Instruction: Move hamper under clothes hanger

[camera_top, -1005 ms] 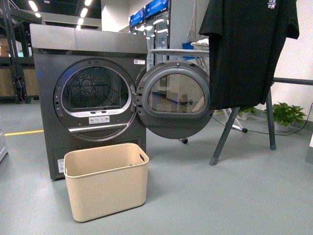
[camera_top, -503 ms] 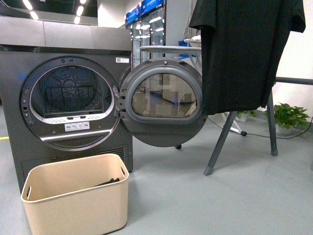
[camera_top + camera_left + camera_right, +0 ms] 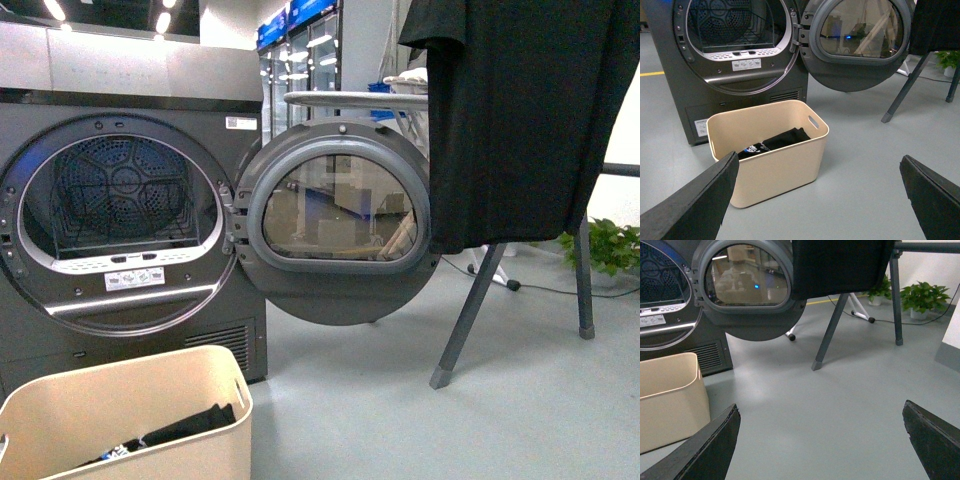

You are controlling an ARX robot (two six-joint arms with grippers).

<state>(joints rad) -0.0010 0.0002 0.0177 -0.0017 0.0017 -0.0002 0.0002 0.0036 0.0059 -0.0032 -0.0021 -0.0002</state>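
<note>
Two dark garments lay in the bottom of the hamper, which stood on the grey floor just in front of the dryer, below its open drum mouth and at the lower left of the front view. It was not under the hanger, which stood well apart to its right.

Seen from the left wrist, the hamper sat ahead of the left gripper, in line with the gap between its fingers. The jaws were spread wide and touched nothing, and bare floor lay between them and the bin's near wall. One handle slot showed on the short side that faced the hanger.

From the right wrist, the right gripper also had its jaws wide apart and empty. The hamper lay off to one side, outside the gap, with only floor ahead of the fingers.

Behind the bin, the dryer's round door hung swung out towards the hanger, above the floor. In the front view its edge met the hem of a black shirt draped over the hanger's bar. The nearest splayed leg came down to the floor beyond the door, and the ground between bin and leg was bare. A potted plant stood by the wall behind the hanger, with a cable trailing along the floor near it.
</note>
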